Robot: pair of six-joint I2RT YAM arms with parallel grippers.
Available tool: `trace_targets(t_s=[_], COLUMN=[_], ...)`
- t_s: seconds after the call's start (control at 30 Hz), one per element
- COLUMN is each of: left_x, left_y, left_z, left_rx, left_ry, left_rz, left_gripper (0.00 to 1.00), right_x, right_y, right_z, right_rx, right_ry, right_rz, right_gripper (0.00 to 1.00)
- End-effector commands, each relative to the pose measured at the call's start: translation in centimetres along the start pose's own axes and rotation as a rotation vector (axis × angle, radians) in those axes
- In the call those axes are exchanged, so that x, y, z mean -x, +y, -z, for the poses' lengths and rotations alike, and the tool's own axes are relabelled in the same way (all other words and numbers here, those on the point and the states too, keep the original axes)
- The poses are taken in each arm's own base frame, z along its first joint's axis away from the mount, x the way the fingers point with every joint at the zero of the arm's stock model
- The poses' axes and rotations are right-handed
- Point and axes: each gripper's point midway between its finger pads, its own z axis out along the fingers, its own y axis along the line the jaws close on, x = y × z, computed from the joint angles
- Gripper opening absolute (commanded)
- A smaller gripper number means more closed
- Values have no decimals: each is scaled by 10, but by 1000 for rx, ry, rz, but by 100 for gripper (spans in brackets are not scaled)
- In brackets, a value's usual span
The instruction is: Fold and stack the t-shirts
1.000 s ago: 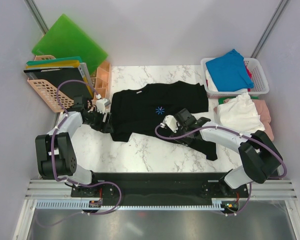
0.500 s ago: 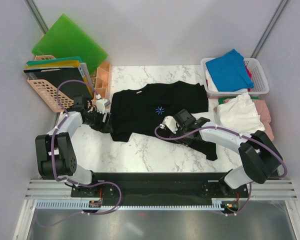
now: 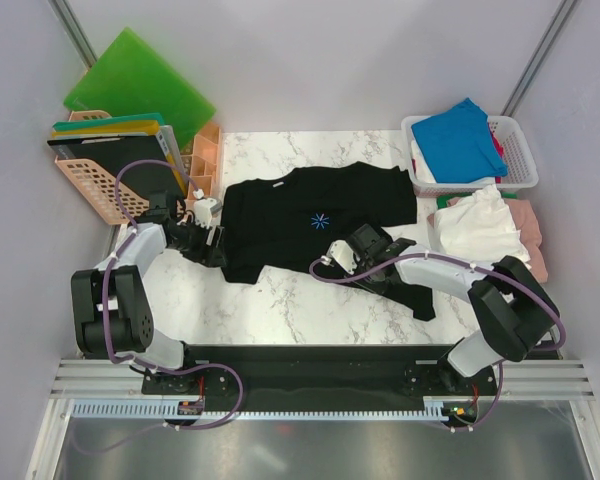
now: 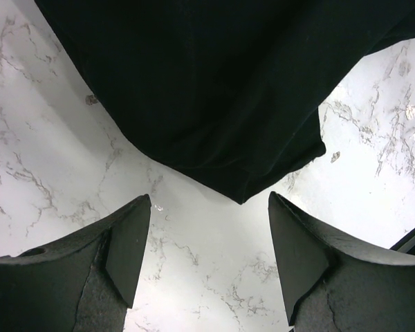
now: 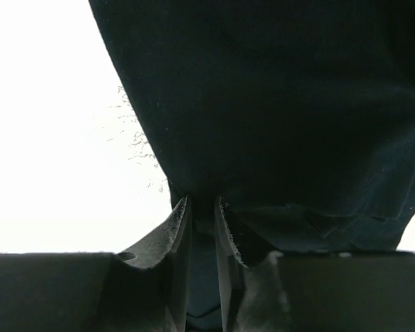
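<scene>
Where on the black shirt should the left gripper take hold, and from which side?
Probably the pointed corner of the black shirt, lying flat and free on the marble. Come low from the left, where the open jaws of the left gripper face that tip.

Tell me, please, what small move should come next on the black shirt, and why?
Probably ease the open left pincer forward over the corner of the black t-shirt and close it: that corner lies just ahead, ungripped, while the right pincer is pinched on the near edge.

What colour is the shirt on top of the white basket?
Bright blue. That soft cloth t-shirt shows best in the top external view.
</scene>
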Motion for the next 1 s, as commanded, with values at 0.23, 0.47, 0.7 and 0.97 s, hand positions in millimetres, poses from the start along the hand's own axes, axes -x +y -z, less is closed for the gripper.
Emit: trace_targets(t_s=[0.23, 0.47, 0.7, 0.97], left_x=[13, 9, 6, 4], left_y=[-3, -3, -7, -7], left_z=[9, 5, 0, 1], left_rx=[5, -2, -22, -8], left_ry=[-34, -21, -12, -7], left_rz=[-25, -25, -18, -34], left_gripper=[76, 76, 75, 75], right_x=[-1, 32, 46, 45], right_y=[2, -27, -58, -60], right_z=[14, 74, 105, 93], right_rx=[6, -119, -249, -255], right_ry=[-13, -154, -191, -169], right_rz=[-8, -28, -24, -22], right_gripper=[0, 0, 0, 0])
